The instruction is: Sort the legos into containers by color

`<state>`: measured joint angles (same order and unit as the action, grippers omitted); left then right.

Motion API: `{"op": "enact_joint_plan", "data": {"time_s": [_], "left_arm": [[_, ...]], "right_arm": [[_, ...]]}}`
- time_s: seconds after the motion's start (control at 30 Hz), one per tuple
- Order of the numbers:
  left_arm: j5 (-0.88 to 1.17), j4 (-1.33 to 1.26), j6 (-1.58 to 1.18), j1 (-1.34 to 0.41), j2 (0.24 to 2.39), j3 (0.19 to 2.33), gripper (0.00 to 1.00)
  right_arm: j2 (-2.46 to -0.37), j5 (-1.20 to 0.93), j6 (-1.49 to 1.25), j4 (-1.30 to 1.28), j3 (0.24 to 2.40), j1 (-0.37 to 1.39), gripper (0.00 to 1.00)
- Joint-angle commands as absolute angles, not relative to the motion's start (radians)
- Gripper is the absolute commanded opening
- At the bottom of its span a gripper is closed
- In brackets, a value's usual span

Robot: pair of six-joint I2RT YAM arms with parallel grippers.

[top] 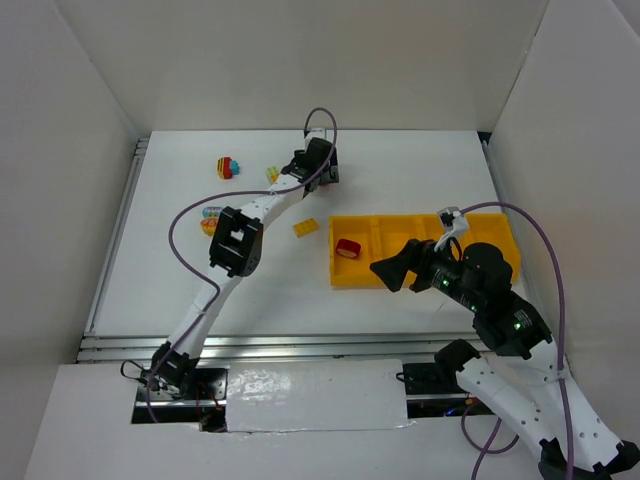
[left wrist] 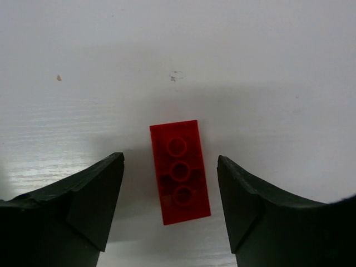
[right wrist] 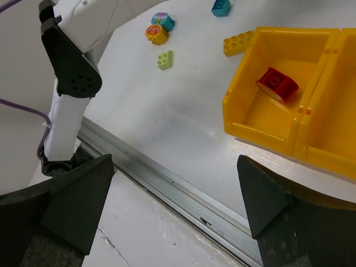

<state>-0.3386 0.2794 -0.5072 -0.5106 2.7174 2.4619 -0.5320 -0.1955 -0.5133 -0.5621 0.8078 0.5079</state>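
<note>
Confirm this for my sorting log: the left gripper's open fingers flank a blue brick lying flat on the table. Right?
The brick is red, not blue, as the left wrist view shows. The left gripper's open fingers do flank it, lying flat on the table.

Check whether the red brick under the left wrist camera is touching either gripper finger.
No, bare white table shows on both sides between the red brick and the fingers of the left gripper.
</note>
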Motion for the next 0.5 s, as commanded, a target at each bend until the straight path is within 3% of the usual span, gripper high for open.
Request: {"op": "enact_joint_plan", "data": {"time_s": [0.0, 0.17, 0.27, 0.47], "left_arm": [[-0.281, 0.282, -0.518, -0.499, 2.744, 2.513, 0.82], [-0.239, 0.319, -0.529, -0.491, 2.763, 2.545, 0.78], [-0.219, 0.322, -0.535, -0.483, 2.766, 2.545, 0.67], [-0.216, 0.295, -0.534, -0.482, 2.728, 2.459, 0.26]], "right_arm": [[-0.518, -0.181, -0.494, -0.561, 0.847, 0.514, 1.00], [-0.511, -0.187, -0.495, -0.569, 0.853, 0.515, 1.00], [-0.500, -0.189, -0.495, -0.569, 0.854, 0.514, 1.00], [-0.509, -0.183, -0.489, -0.558, 0.848, 0.515, 1.00]]}}
